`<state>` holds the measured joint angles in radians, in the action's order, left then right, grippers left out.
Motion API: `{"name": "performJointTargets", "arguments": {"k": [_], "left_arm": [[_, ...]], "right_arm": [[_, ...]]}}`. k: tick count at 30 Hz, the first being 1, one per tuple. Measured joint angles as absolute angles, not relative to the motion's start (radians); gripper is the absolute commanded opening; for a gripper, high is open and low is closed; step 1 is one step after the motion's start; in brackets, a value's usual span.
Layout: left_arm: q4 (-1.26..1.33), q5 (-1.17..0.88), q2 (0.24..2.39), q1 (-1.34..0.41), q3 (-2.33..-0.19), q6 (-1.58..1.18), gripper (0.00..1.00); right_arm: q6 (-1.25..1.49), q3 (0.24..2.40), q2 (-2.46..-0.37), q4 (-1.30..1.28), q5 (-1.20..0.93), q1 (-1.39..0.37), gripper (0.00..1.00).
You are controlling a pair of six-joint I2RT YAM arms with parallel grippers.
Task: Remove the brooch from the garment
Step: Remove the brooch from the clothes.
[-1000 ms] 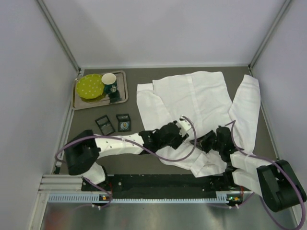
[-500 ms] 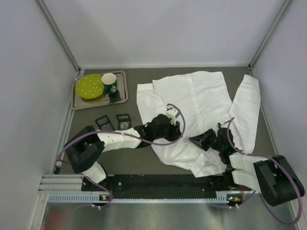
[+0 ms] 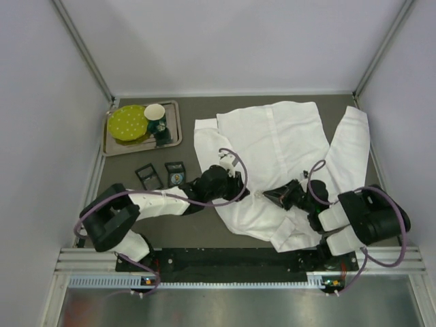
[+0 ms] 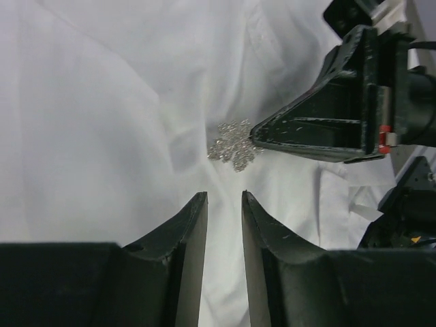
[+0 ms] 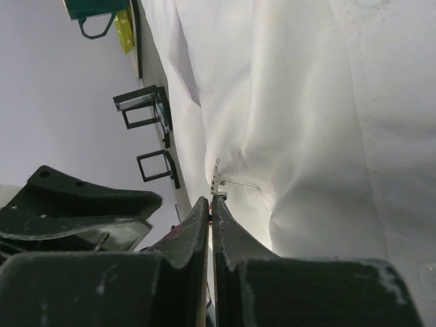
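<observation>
Brooch point(image 4: 231, 144) at right tool point(image 5: 211, 203) tips

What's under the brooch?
Only white shirt cloth: the brooch is tipped up over it, with the right gripper shut on its edge. Whatever is below the cloth is covered.

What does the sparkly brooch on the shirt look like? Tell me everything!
The brooch is a small, silvery, sparkly cluster, shaped a bit like a snowflake, looking like metal with clear stones. It is tipped up over the white garment. The right gripper, jaws closed, seems to pinch its edge; a thin pin shows in the right wrist view.
</observation>
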<state>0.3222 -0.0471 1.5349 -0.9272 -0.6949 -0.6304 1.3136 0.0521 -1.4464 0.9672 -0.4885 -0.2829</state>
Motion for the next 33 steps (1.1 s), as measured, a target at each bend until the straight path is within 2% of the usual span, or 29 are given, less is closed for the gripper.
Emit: {"name": "performJointTargets", "arguments": {"k": [4,9,12,15,18,21,30,33], "left_arm": [[0.343,-0.044,1.451,-0.927,-0.681,-0.622,0.38],[0.345,-0.047,1.38,-0.925,-0.68,-0.573,0.51],[0.33,-0.064,1.367,-0.922,-0.683,-0.526,0.55],[0.287,-0.095,1.366,-0.918,-0.704,-0.441,0.6],[0.247,-0.133,1.366,-0.918,-0.739,-0.323,0.59],[0.215,-0.161,1.366,-0.919,-0.784,-0.185,0.56],[0.125,-0.235,1.366,-0.933,-0.902,0.12,0.48],[0.103,-0.244,1.366,-0.947,-0.932,0.194,0.48]], "right_arm": [[1.337,0.052,-1.539,1.11,-0.509,-0.283,0.0],[1.347,0.052,-1.512,1.15,-0.524,-0.282,0.0],[1.327,0.052,-1.386,1.046,-0.529,-0.282,0.0],[1.263,0.064,-1.163,0.765,-0.522,-0.281,0.0],[1.185,0.143,-0.976,0.44,-0.49,-0.28,0.0],[1.124,0.273,-0.912,0.221,-0.473,-0.28,0.0],[1.103,0.357,-0.892,-0.001,-0.476,-0.28,0.0],[1.111,0.39,-0.899,-0.018,-0.484,-0.28,0.0]]}}
